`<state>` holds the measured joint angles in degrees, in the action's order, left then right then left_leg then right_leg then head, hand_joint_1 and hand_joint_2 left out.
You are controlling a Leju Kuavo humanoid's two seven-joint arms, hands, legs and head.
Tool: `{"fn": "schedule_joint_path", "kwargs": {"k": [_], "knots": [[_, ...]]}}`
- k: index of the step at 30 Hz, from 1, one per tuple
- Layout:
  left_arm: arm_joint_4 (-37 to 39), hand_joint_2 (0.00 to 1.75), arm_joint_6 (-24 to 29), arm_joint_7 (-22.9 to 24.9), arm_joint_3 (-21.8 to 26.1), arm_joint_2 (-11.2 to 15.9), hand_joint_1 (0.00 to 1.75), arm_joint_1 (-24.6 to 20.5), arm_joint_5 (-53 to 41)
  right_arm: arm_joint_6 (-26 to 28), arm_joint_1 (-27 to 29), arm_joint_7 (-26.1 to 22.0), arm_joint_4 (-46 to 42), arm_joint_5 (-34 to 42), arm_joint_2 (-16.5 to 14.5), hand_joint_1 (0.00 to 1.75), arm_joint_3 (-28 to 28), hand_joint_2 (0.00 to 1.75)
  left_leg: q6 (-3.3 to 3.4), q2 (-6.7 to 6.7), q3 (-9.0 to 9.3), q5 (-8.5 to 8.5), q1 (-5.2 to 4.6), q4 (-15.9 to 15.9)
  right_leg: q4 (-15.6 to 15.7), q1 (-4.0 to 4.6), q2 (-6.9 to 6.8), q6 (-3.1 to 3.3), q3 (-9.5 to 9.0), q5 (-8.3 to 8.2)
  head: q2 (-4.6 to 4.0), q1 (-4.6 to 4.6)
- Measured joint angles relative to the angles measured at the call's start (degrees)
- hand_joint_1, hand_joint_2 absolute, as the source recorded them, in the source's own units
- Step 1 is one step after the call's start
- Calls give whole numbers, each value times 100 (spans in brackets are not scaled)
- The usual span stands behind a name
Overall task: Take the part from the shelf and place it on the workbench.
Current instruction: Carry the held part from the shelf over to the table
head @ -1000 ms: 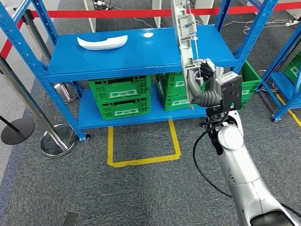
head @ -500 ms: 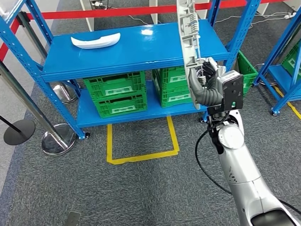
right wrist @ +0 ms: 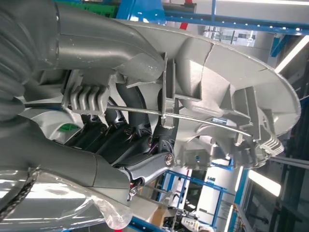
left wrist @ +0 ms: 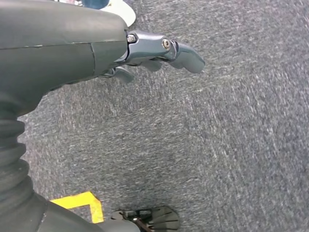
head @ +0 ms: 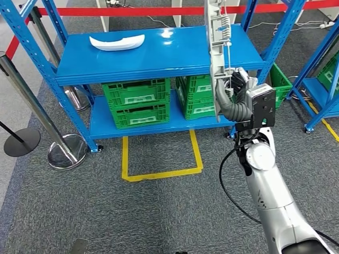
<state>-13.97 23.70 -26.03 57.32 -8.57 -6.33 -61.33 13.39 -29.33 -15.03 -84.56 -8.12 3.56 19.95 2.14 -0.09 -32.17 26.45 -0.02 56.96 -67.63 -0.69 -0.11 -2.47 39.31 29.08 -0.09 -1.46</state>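
Note:
My right hand (head: pixel 232 92) grips a long grey ribbed plastic part (head: pixel 218 47) and holds it upright in front of the blue shelf (head: pixel 160 55). In the right wrist view the part (right wrist: pixel 226 96) fills the frame, with my thumb and dark fingers (right wrist: pixel 120 145) wrapped around its lower end. A second, white curved part (head: pixel 116 42) lies on the shelf's top board at the left. My left hand (left wrist: pixel 146 48) hangs over the grey carpet, its fingers extended and holding nothing.
Green crates (head: pixel 135 103) stand on the shelf's lower board. A yellow floor marking (head: pixel 162 172) lies in front of the shelf. Stanchion bases (head: pixel 67 151) and slanted poles stand at the left. Another blue rack (head: pixel 320 84) stands to the right. Red barrier tape (head: pixel 119 11) runs behind.
The whole view has shifted slightly, so the camera has moved. My right hand still holds the grey part upright, now a little further right in the picture.

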Motion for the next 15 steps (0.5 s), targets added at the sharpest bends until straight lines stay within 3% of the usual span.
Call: {"fn": "schedule_joint_path", "kwargs": {"k": [2, 3, 7, 9, 11, 12, 13, 14, 15], "knots": [[0, 175, 3, -7, 1, 2, 0, 0, 3, 3, -3, -3, -9, -7, -2, 175, -12, 175, -38, -3, -35, 15, -21, 44, 732, 9, -2, 33, -396, -237, 0, 3], [0, 175, 5, -9, 1, 3, 0, 0, 4, 5, 5, -4, -13, -10, -7, 175, -14, 175, -61, -2, -63, 15, -32, 69, 911, 14, 0, 53, -487, -263, 0, 8], [0, 175, 9, -17, 1, 11, 0, 8, 4, 34, 47, -5, -16, -12, -28, 175, -38, 175, -155, -3, -146, 84, -42, 180, 974, -5, 8, 172, -484, -255, 0, 19], [0, 175, 9, -21, 0, 18, 0, 4, 4, 40, 45, -7, -22, -12, -38, 175, -47, 175, -227, -4, -332, 381, -22, 634, 994, -26, 2, 230, -485, -272, 0, 46], [0, 175, 9, -23, -1, 14, 0, 7, 4, 40, 49, -8, -26, -13, -42, 175, -48, 175, -273, -2, -662, 744, 1, 1418, 991, -25, 2, 245, -475, -274, 0, 62], [0, 175, 8, -24, -1, 13, 0, 13, 4, 40, 51, -8, -26, -12, -42, 175, -48, 175, -282, -2, -780, 822, 7, 1697, 988, -24, 3, 246, -472, -275, 0, 62], [0, 175, 8, -24, -1, 12, 0, 18, 4, 40, 53, -8, -26, -12, -42, 175, -49, 175, -282, -2, -809, 785, 10, 1771, 982, -23, 6, 246, -471, -275, 0, 63], [0, 175, 9, -24, -1, 13, 0, 20, 4, 40, 54, -8, -26, -12, -42, 175, -51, 175, -272, -3, -733, 640, 11, 1613, 976, -23, 10, 246, -472, -275, 0, 63], [0, 175, 10, -24, -1, 15, 0, 19, 4, 40, 54, -8, -26, -12, -42, 175, -54, 175, -251, -3, -566, 421, 10, 1254, 970, -21, 14, 244, -475, -274, 0, 63]]}}
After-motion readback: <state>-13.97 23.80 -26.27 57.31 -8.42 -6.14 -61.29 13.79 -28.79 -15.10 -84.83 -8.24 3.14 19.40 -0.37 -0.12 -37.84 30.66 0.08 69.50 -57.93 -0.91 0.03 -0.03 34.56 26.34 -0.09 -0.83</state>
